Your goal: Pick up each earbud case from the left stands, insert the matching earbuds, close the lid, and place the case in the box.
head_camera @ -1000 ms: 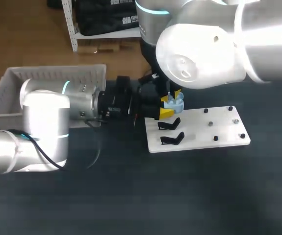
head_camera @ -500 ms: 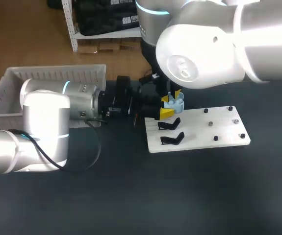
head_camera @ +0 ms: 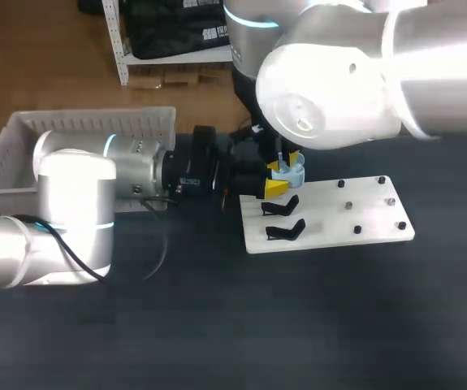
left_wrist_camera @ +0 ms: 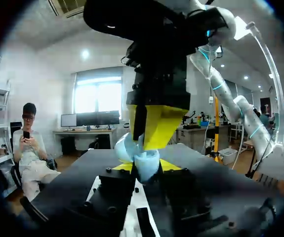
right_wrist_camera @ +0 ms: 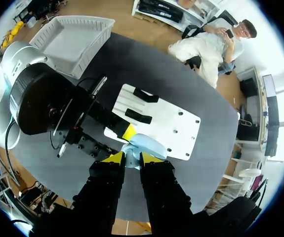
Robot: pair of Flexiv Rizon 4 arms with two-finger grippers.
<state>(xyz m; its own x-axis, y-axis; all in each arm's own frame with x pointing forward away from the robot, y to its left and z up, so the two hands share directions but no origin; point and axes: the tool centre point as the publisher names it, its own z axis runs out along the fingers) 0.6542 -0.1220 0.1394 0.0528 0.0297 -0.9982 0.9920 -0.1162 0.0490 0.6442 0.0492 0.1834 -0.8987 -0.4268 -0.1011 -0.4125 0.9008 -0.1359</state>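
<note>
A pale blue earbud case (head_camera: pixel 291 173) hangs open just above the white board's (head_camera: pixel 330 221) far-left corner, with my left gripper (head_camera: pixel 271 186) shut on its body. In the left wrist view the case (left_wrist_camera: pixel 147 170) sits between the yellow tips with its lid (left_wrist_camera: pixel 123 148) raised. My right gripper (head_camera: pixel 287 157) comes straight down onto it, shut on a small pale blue earbud (right_wrist_camera: pixel 131 149) right at the case (right_wrist_camera: pixel 150 144). Both black stands (head_camera: pixel 280 205) (head_camera: pixel 286 231) on the board are bare.
A white slatted box (head_camera: pixel 22 154) stands at the table's left behind my left arm. Several small dark pegs (head_camera: pixel 357 229) dot the board's right half. The left arm's body (right_wrist_camera: pixel 43 98) lies low beside the board (right_wrist_camera: pixel 174 129).
</note>
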